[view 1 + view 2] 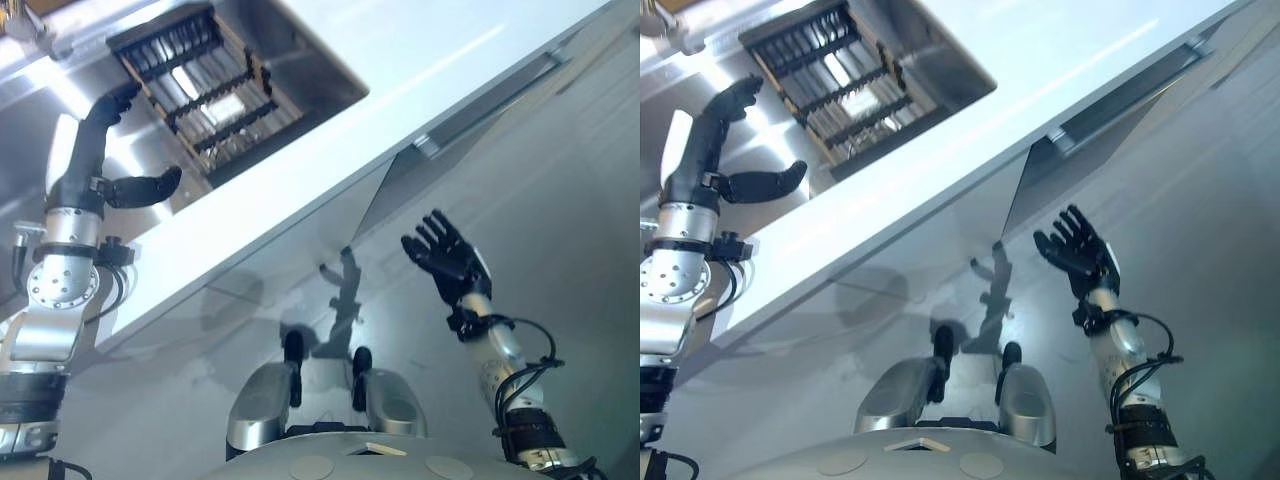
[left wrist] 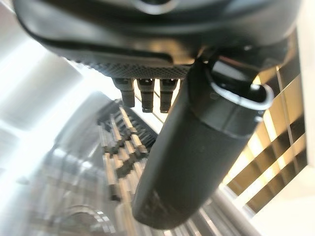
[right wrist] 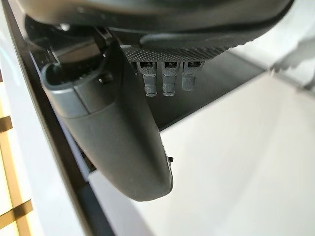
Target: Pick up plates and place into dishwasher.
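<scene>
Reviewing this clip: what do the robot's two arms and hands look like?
Both arms are silver-grey metal, with round joint housings and black bands at the wrists. Each ends in a dark, nearly black hand: the left hand and the right hand. Thin black cables loop beside both forearms. Close up, the palms carry a fine knurled texture, the fingers have grey segmented tips, and the thumbs are smooth, rounded and dark.

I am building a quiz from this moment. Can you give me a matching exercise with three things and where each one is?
Things:
1. left hand
2. right hand
3. dish rack

Places or states:
A. sits down in the steel sink, dark tines upright
B. open, raised in front of the white cabinet face, below the counter edge
C. open, reaching over the sink beside the rack

Pairs: 1-C, 2-B, 3-A
</scene>
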